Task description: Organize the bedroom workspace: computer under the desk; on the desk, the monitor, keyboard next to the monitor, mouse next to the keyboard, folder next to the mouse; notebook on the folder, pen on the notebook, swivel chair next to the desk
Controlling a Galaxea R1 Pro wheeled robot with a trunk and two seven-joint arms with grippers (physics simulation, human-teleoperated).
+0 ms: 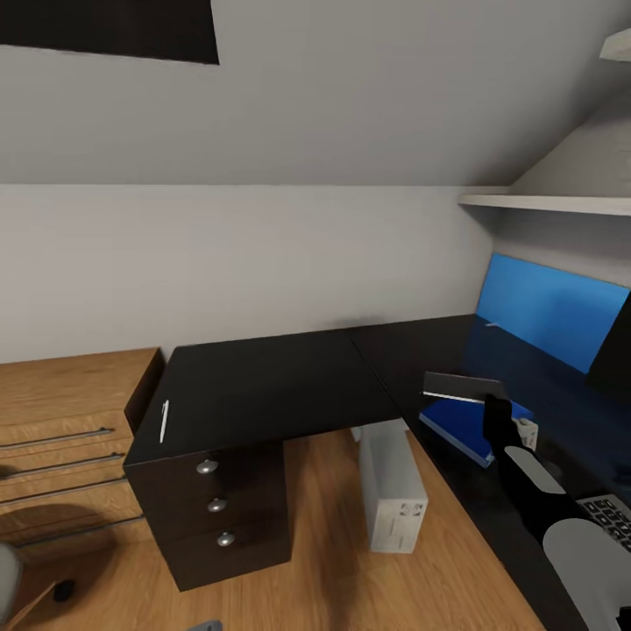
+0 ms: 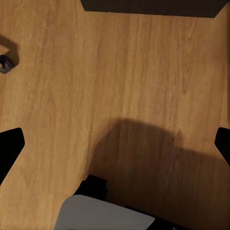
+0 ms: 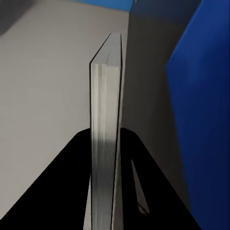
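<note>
The black L-shaped desk (image 1: 263,386) fills the middle of the head view. A white pen (image 1: 164,421) lies near its left edge. On the desk's right wing lies the blue folder (image 1: 460,427). Just above the folder hangs the grey notebook (image 1: 462,386), with my right gripper (image 1: 495,414) shut on it. The right wrist view shows the notebook (image 3: 105,124) edge-on between the dark fingers (image 3: 72,191), with the folder (image 3: 206,120) beside it. The keyboard (image 1: 613,517) and the black monitor (image 1: 613,355) sit at the far right. The white computer (image 1: 392,486) stands on the floor at the desk's inner corner. My left gripper (image 2: 115,143) is open over the floor.
The dark drawer unit (image 1: 219,508) with three knobs sits under the desk's left end. A light wood drawer chest (image 1: 61,429) stands to its left. A blue wall panel (image 1: 548,311) and a white shelf (image 1: 543,202) are at the right. A grey chair part (image 1: 5,574) shows at the bottom left.
</note>
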